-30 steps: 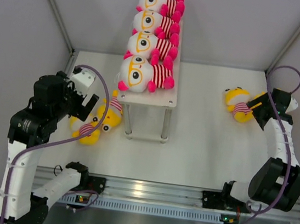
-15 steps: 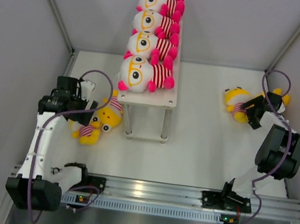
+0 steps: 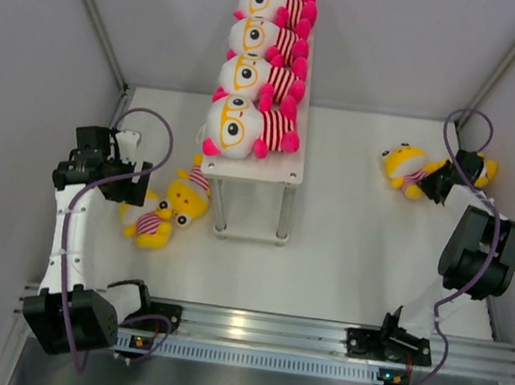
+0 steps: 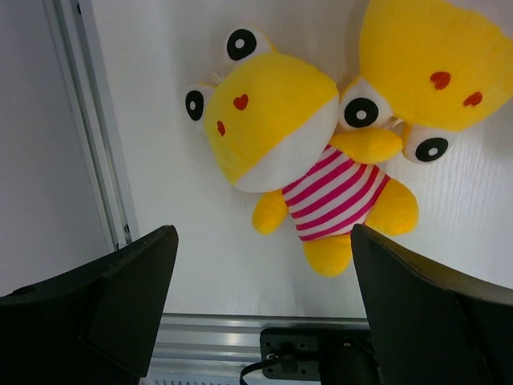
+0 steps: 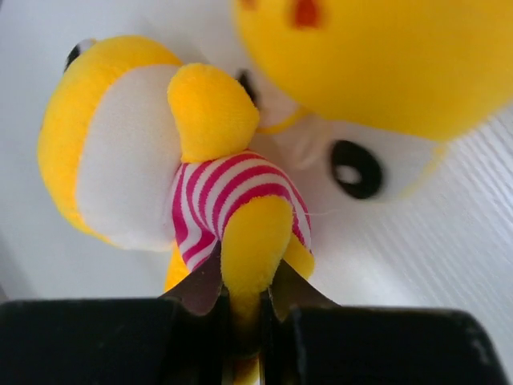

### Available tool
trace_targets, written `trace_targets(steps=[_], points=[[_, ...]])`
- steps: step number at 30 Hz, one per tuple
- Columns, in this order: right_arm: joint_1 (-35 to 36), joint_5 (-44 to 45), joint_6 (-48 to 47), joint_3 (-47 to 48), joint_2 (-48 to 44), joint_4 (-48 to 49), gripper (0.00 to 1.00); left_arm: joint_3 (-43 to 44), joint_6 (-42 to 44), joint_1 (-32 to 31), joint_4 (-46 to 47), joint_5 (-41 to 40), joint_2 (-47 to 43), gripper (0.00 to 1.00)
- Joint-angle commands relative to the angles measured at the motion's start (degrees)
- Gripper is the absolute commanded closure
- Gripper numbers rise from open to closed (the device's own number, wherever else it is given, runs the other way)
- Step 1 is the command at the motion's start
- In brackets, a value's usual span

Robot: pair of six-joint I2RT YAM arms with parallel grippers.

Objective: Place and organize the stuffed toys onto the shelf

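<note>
Several white-headed stuffed toys (image 3: 244,77) lie in a row on the top board of the white shelf (image 3: 294,173). Two yellow toys (image 3: 185,199) lie on the table left of the shelf. My left gripper (image 3: 130,195) hangs open just left of them. In the left wrist view the nearer yellow toy (image 4: 276,136) lies beyond the wide-apart fingers (image 4: 120,289), untouched. At the far right my right gripper (image 3: 436,183) is shut on a leg of another yellow toy (image 3: 402,164). The right wrist view shows that leg (image 5: 250,241) pinched between the jaws.
A further yellow toy (image 3: 485,169) lies right behind my right gripper, its big head (image 5: 385,56) filling the upper right wrist view. Grey walls close in both sides. The aluminium rail (image 3: 259,328) runs along the near edge.
My right gripper moved in and closed on the yellow toy's leg. My left arm dropped lower and slid toward the left wall beside the two yellow toys, staying open.
</note>
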Motion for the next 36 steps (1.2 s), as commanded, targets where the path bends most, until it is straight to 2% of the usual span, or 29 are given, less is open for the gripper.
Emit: trace_targets(steps=[1,3,4,7,12,15,19,21,25,29,32,36], points=[[5.5,-8.4,-11.3,10.6,-3.9,-0.8,1.00,2.5,-1.3,1.4,2.1,3.0,1.3,0.05],[11.0,-13.0,-18.2,17.7,-1.6,-3.9,1.00,3.2,-1.8,2.0,2.2,4.3,2.0,0.05],[12.7,-18.0,-19.8,19.8,-0.4,-5.2,1.00,3.3,-1.8,2.2,2.2,4.7,2.0,0.06],[19.2,-25.1,-23.2,26.8,4.2,-8.2,1.00,3.1,-1.9,3.0,2.1,5.9,2.3,0.06],[27.3,-28.7,-27.9,39.9,13.3,-13.7,1.00,3.1,-1.9,3.8,2.2,5.8,2.7,0.06],[29.0,-30.7,-26.7,44.3,16.3,-13.1,1.00,3.1,-2.0,4.3,2.2,5.9,2.8,0.06],[29.3,-38.1,-23.6,42.9,17.7,-5.3,1.00,2.9,-1.9,4.5,2.2,6.4,3.1,0.06],[29.9,-39.6,-23.5,44.4,20.1,-4.6,1.00,2.9,-1.8,4.6,2.2,6.7,3.5,0.06],[31.8,-37.4,-24.5,50.6,25.2,-7.6,1.00,3.2,-1.9,4.7,2.1,6.8,3.9,0.07],[32.3,-34.9,-18.3,54.4,29.8,-4.7,1.00,3.3,-1.9,4.9,2.2,6.8,3.9,0.07],[32.5,-35.8,-15.6,57.1,32.7,-2.6,1.00,3.1,-1.8,4.9,2.2,7.0,3.9,0.07],[33.8,-36.8,-16.7,63.9,37.2,-6.1,0.96,3.2,-1.7,5.1,2.2,7.2,4.1,0.07]])
